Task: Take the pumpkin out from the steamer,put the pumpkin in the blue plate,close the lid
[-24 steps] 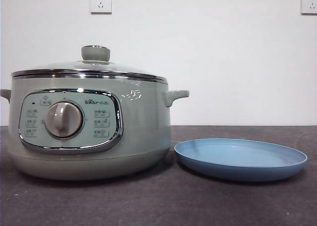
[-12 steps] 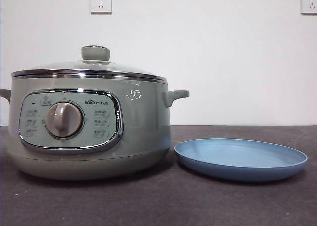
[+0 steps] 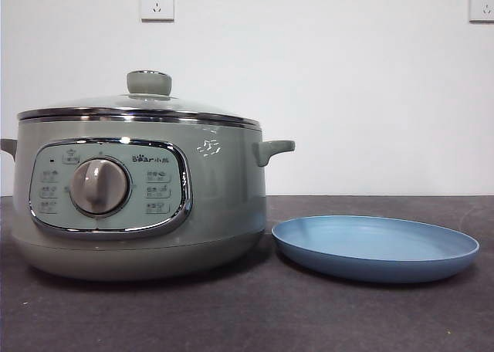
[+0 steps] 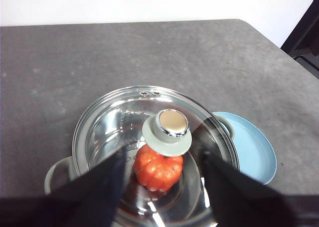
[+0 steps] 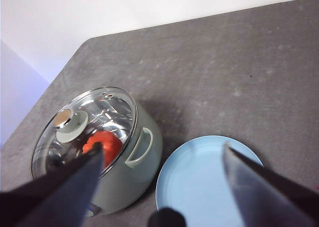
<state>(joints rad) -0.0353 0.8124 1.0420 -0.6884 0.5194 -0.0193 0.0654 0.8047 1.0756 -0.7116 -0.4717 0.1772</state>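
Steamer shut, pumpkin inside, both arms waiting above.

Front: steamer (image 3: 139, 198) at left with lid (image 3: 139, 109) seated; plate (image 3: 375, 248) just right of it, bare, ready to receive; no arm shows.
Left wrist: left gripper (image 4: 162, 187), jaws spread wide, hangs above the knob (image 4: 167, 131), likely to lift the lid; pumpkin (image 4: 158, 170) visible through the glass.
Right wrist: right gripper (image 5: 162, 182), jaws apart, hangs over the plate and steamer, holding nothing.
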